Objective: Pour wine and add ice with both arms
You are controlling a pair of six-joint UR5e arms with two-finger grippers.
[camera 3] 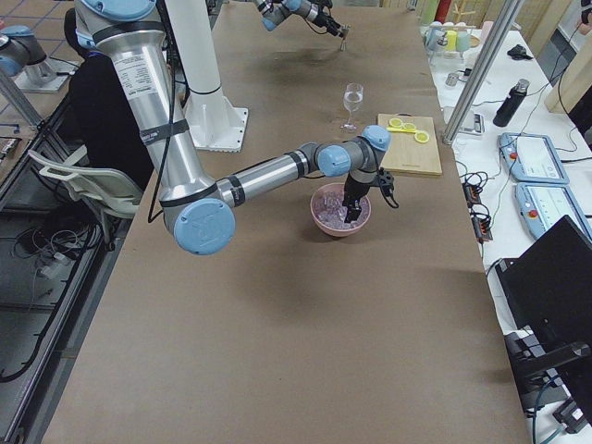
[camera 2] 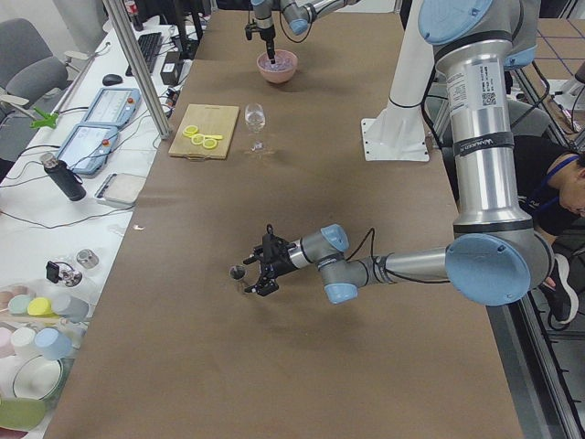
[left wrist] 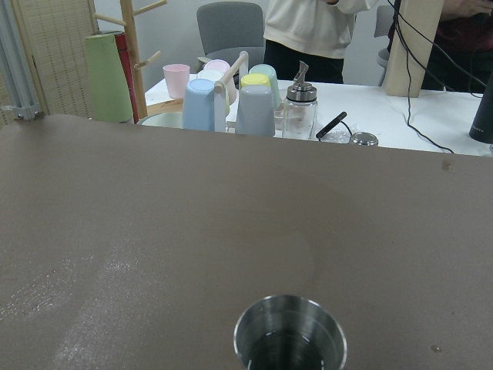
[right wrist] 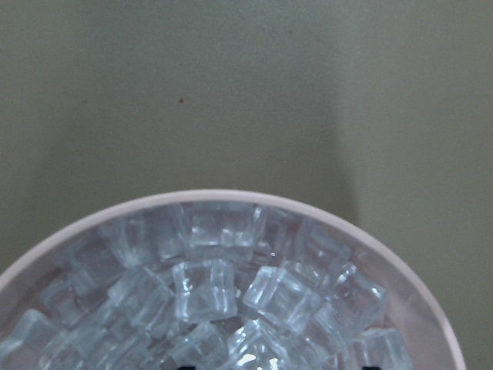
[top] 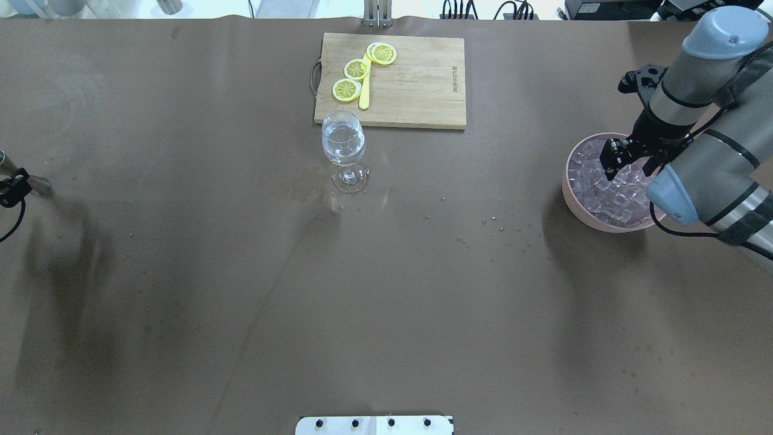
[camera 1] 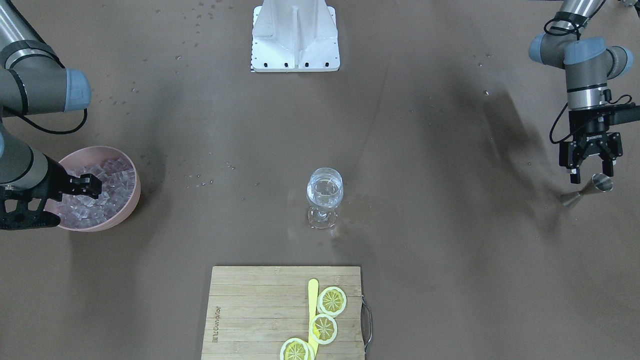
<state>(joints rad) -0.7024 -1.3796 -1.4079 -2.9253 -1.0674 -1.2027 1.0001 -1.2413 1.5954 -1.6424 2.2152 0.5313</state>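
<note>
A wine glass (camera 1: 325, 192) stands mid-table and holds a little clear wine; it also shows in the overhead view (top: 343, 145). A pink bowl (camera 1: 131, 202) is full of clear ice cubes (camera 1: 114, 172). My right gripper (camera 1: 95, 185) reaches down into the bowl just above the ice (right wrist: 204, 289). Its jaws stand apart and nothing shows between them. My left gripper (camera 1: 593, 173) is open, just over a small metal jigger (camera 1: 601, 182) that stands on the table. The jigger's cup (left wrist: 290, 339) fills the bottom of the left wrist view.
A wooden cutting board (camera 1: 250, 310) with three lemon slices (camera 1: 332, 300) and a yellow stick lies beyond the glass. The white base bracket (camera 1: 295, 40) stands at the robot's side. A wet patch (top: 302, 184) and scattered droplets lie near the glass.
</note>
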